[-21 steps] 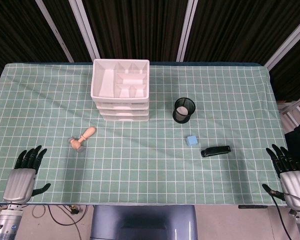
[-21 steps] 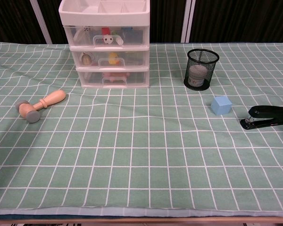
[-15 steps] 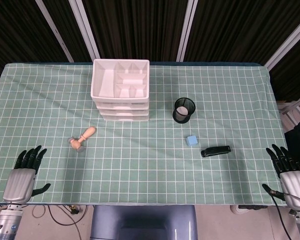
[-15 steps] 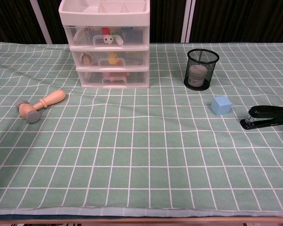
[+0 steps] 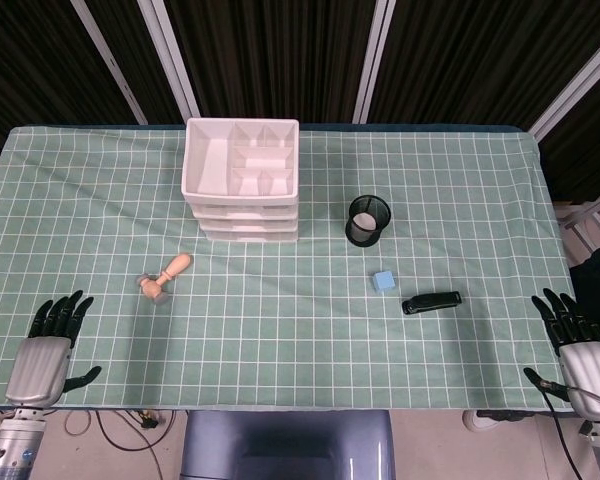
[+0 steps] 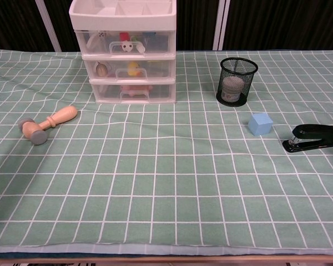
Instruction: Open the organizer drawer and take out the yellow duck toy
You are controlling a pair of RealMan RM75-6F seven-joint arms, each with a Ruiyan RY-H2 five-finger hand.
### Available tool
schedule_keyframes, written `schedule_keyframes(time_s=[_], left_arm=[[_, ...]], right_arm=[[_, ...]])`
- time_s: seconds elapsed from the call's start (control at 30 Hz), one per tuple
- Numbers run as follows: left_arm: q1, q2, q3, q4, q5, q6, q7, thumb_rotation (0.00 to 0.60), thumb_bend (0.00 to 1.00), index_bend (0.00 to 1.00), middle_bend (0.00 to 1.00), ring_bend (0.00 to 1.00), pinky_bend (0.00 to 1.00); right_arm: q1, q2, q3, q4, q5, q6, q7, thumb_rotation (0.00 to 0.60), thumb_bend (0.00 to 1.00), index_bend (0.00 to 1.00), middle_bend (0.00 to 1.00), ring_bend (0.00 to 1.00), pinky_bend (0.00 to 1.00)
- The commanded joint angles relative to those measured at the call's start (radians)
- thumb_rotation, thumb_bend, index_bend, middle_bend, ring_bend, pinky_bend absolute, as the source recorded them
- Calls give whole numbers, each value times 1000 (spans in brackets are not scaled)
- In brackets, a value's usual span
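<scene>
Worktop [image 6: 172,188]: covered by green cloth with white grid.

Organizer [image 6: 123,51]: white, three clear-fronted drawers stacked, open divided tray on top; stands toward the far edge, left of centre. All three drawers pushed in flush.

Left robot hand [image 5: 48,350]: at near-left corner of the worktop, fingers spread, holding nothing. Right robot hand [image 5: 578,345]: at near-right corner, fingers spread, holding nothing. Both well apart from every object; neither shows in the chest view.

Mesh pen cup [image 6: 237,81]: black, upright, right of the organizer.

Wooden toy hammer: lying on its side, left and nearer than the organizer.

Stapler [image 6: 313,137]: black, far right, lying flat.

Blue cube [image 6: 260,123]: between pen cup and stapler, touching neither.

Yellow duck toy [image 6: 134,68]: inside the middle drawer, seen through the clear front, near centre.
</scene>
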Motion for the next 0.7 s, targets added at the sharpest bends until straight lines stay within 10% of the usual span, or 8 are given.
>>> schedule_keyframes(time_s=[0.03,0.3,0.7], left_arm=[[-5,-4,-7,-7,-7,-4,-3,600,65,0,51,76,186],[-71,-59,-116,-39,-78,-35,-20,600,359,115,703,736,814],[-299,-258,-314,2,-294,-212,64,600,426,150,976,997,1000]], right_arm=[[-1,0,2,0,6,0,3,600,32,0,0,0,226],[2,3,9,5,24,-10,23,600,31,0,0,0,226],[7,1,11,-1,38,-26,37,600,32,0,0,0,226]])
